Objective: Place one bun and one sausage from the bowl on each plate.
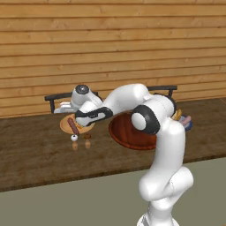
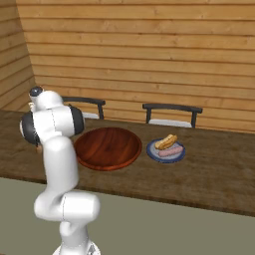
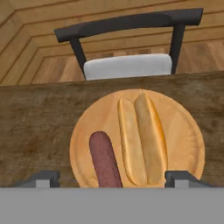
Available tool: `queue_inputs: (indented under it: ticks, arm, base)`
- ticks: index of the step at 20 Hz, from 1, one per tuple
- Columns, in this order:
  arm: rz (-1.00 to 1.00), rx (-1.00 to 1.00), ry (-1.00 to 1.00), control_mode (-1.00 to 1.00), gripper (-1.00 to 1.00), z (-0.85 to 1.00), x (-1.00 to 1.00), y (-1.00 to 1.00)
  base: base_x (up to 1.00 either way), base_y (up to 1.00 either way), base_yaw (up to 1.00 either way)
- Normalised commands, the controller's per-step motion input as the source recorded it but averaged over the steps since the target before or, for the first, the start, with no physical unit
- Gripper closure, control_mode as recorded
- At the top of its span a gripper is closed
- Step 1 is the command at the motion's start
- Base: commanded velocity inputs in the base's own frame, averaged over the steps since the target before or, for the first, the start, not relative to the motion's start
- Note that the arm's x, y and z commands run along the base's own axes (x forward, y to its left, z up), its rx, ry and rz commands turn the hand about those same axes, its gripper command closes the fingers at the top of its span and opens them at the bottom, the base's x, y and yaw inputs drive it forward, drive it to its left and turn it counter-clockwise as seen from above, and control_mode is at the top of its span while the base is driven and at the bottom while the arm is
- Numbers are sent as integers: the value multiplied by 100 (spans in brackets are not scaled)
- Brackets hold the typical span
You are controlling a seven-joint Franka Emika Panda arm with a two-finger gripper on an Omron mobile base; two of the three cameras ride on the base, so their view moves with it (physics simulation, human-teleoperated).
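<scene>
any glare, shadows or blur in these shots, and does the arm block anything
Hand view: sharp and evenly lit, no glare; tan plate with bun and sausage clear. Left base view: softer, the arm covers much of the bowl and blue-grey plate. Right base view: bowl and blue-grey plate unobstructed, faint shading only.

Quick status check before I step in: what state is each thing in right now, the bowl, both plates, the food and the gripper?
Bowl: empty.
Tan plate: holds a bun and a sausage, side by side.
Blue-grey plate: holds a bun and a sausage.
Gripper: open over the tan plate, holding nothing.
</scene>
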Motion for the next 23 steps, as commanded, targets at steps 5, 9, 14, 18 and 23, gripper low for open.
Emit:
queue_inputs:
  ticks: [5, 9, 14, 18, 23]
  arm:
    - [-6, 22, -19, -100, -100, 100, -38, -68]
    - [-15, 30, -12, -100, -100, 100, -91, -100]
    - [-12, 39, -19, -100, -100, 100, -100, -100]
    - [-19, 39, -20, -100, -100, 100, -100, -76]
    - [-17, 27, -18, -100, -100, 100, -98, -36]
  base:
    - [0, 0, 0]
    - [0, 0, 0]
    - [0, 0, 0]
    - [0, 0, 0]
    - [0, 0, 0]
